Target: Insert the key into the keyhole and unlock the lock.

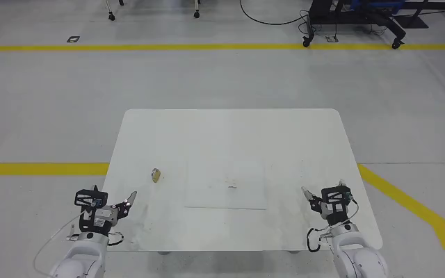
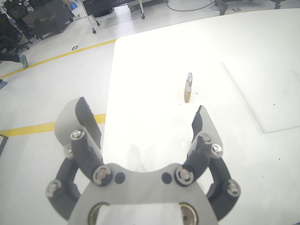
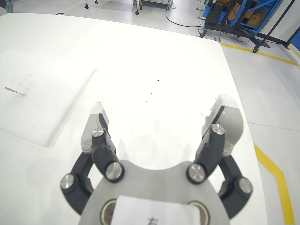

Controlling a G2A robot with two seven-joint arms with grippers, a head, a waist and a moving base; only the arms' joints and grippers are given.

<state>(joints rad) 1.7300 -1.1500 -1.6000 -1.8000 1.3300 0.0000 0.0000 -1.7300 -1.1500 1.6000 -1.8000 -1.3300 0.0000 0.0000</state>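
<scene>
Task not yet begun: left end effector point(image 2: 140, 105) and right end effector point(image 3: 160, 103) both gape empty at the near edge of the bench point(image 1: 229, 132), lock point(image 2: 188, 87) standing ahead of the left, key point(image 3: 14, 91) lying apart on the mat point(image 1: 208, 187).

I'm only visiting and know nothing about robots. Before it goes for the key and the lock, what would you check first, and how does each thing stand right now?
1. Left gripper open and empty: ok.
2. Right gripper open and empty: ok.
3. Padlock in sight on the table, ahead of the left gripper and apart from it: ok.
4. Key in sight, lying flat on the thin mat with nothing over it: ok.
5. Which way the padlock's keyhole faces: cannot tell.
6. Key seated in the padlock: not ok; the two lie apart.
</scene>
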